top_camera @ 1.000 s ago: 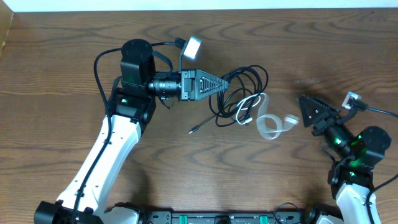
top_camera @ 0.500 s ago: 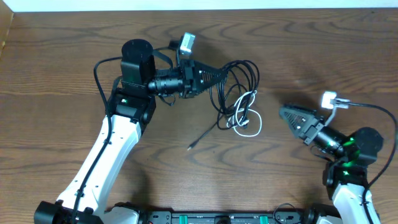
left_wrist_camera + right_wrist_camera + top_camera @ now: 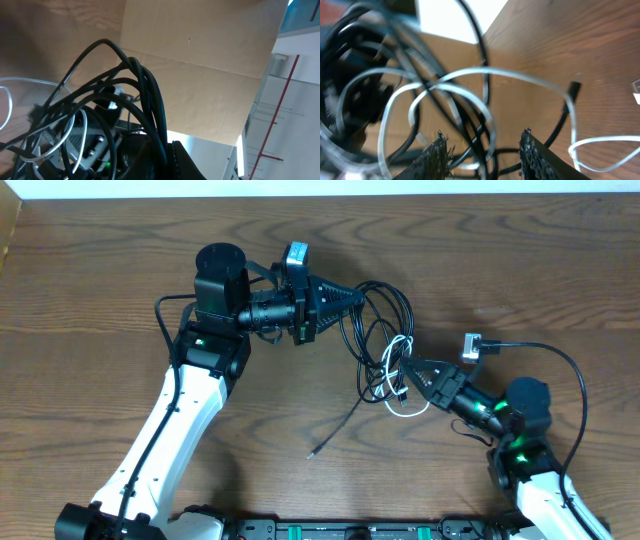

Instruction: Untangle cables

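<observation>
With the left pincer [image 3: 352,293] clamped on the black cables [image 3: 152,95] and holding them up off the table [image 3: 100,270], the tangle trailed toward the nearer right pincer [image 3: 406,369], whose jaws stood apart around the white cable [image 3: 400,343], seemingly placed to draw it out.

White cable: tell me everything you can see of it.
Thin white cable, smooth and plastic-looking, in a few loose loops near mid-table, threaded through the black cables that the left tool grips. Its lower loops hang above the table. The open right tool straddles the loops; contact is unclear. One small white plug end can be made out among the loops.
</observation>
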Available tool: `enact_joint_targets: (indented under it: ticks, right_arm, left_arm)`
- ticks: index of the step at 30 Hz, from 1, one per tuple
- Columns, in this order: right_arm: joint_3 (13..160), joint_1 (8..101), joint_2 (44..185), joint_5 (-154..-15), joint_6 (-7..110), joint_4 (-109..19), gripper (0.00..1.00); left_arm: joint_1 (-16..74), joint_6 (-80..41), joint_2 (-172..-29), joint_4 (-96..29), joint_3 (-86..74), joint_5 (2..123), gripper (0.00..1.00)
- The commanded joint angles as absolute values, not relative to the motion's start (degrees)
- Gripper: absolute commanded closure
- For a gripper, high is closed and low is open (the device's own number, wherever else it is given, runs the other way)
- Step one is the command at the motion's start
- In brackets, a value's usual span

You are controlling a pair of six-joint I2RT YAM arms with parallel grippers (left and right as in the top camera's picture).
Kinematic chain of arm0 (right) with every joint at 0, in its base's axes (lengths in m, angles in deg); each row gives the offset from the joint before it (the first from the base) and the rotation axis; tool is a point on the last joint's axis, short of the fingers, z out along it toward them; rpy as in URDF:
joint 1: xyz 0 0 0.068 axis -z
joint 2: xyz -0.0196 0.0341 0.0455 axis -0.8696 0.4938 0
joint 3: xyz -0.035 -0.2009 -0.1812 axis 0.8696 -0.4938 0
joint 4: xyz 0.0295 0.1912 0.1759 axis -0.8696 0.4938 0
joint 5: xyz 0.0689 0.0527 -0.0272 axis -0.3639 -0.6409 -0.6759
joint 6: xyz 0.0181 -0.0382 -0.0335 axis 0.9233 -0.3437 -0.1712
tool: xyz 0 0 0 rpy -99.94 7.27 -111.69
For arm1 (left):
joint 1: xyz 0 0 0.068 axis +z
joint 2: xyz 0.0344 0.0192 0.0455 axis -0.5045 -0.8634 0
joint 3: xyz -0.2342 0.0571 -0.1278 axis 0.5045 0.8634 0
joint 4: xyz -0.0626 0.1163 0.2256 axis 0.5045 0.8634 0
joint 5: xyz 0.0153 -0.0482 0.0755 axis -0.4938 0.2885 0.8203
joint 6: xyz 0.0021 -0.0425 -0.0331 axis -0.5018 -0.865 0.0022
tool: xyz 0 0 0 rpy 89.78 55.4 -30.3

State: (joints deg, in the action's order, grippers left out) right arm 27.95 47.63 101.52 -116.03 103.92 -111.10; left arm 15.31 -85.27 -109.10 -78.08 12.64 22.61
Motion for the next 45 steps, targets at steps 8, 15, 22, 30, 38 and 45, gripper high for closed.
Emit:
enact_joint_targets:
  ticks: [8,15,22,30,38,45]
  right_arm:
    - [28.22,44.92,104.56,-102.98,111.77,-111.98,0.61]
    - [28.24,44.81,104.75,-101.6,112.42,-114.8,0.62]
    - [28.24,41.67,106.0,-99.46,111.2,-114.73,0.64]
    - [28.24,37.78,112.84,-96.6,109.56,-117.68,0.65]
    - [28.24,37.3,114.85,-94.89,109.32,-121.57,0.64]
    - [28.24,37.32,114.85,-95.15,102.5,-132.15,0.59]
  left_arm:
    - [15.71,-84.46,-108.29,-78.3,11.74,19.74,0.92]
    - [15.71,-84.44,-108.29,-78.3,11.74,19.74,0.92]
    - [15.71,-84.46,-108.29,-78.3,11.74,19.72,0.92]
    - [13.91,-84.46,-108.29,-78.3,11.74,19.74,0.92]
    - [12.34,-84.48,-108.27,-78.3,11.74,19.68,0.92]
    - [12.32,-84.48,-108.27,-78.3,11.74,18.8,0.92]
